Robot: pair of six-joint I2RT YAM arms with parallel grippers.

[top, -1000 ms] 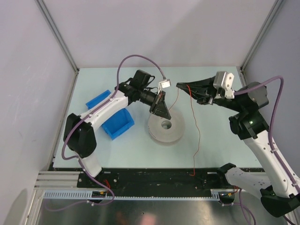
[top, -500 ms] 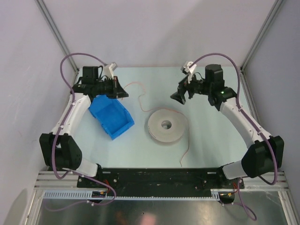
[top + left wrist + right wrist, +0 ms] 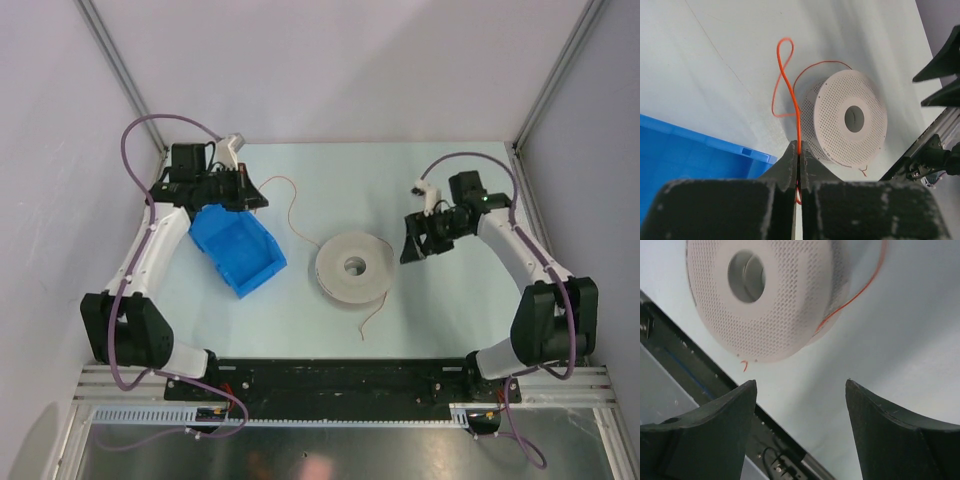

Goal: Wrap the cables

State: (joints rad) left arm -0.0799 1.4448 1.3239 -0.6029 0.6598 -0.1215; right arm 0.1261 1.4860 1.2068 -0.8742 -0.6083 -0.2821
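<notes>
The left pincer (image 3: 798, 151) is clenched on the thin red wire (image 3: 796, 125), near the far edge of the blue bin (image 3: 240, 252). From there the wire curls slackly across the surface (image 3: 450, 300) to the round spool (image 3: 353, 268) and runs along its side, with a loose tail lying toward the front. The right pincer (image 3: 800, 385) hangs released, grasping nothing, just beside the spool. The likely trouble is that the slack curl kinks or snags. A pull could also drag the spool, since nothing pins it down.
</notes>
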